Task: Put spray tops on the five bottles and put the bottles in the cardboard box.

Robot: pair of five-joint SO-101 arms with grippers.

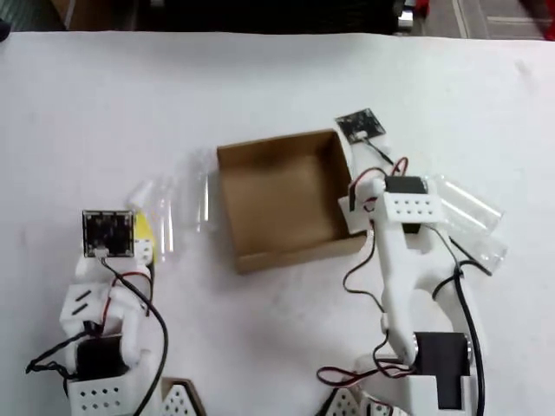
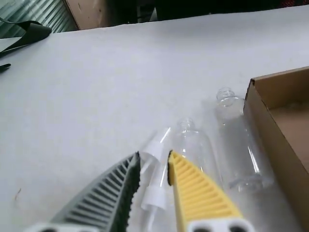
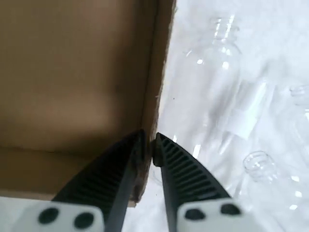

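White worktop (image 1: 104, 104) spreads under both arms, and the box (image 1: 277, 199) sits open and empty at its middle, between them.

The left gripper (image 2: 153, 158) is open over a spray top (image 2: 153, 193). Its grey finger (image 2: 113, 188) and yellow finger (image 2: 198, 193) stand apart on either side of the white top, and the top's end sticks out just past the fingertips. Beyond the yellow finger two bottles lie on their sides, clear and uncapped, side by side, necks pointing away from the gripper. The nearer one (image 2: 195, 147) lies just beside the yellow finger. The farther one (image 2: 239, 140) lies just beside the box's outer wall.

The right gripper (image 3: 148, 141) pinches the box wall on the side away from the left arm. One black finger is inside the box and the other outside, with the cardboard edge clamped between the tips. On the outer side of this gripper, other bottles (image 3: 212, 72) lie clear and uncapped on the worktop near the wall, and a second top (image 3: 246, 113) lies among them. From above, these bottles lie just past the right arm (image 1: 403, 260), on the side away from the box, and one is partly under the arm.

A black strap (image 2: 24, 31) lies at the worktop's far edge, well apart from the left gripper.
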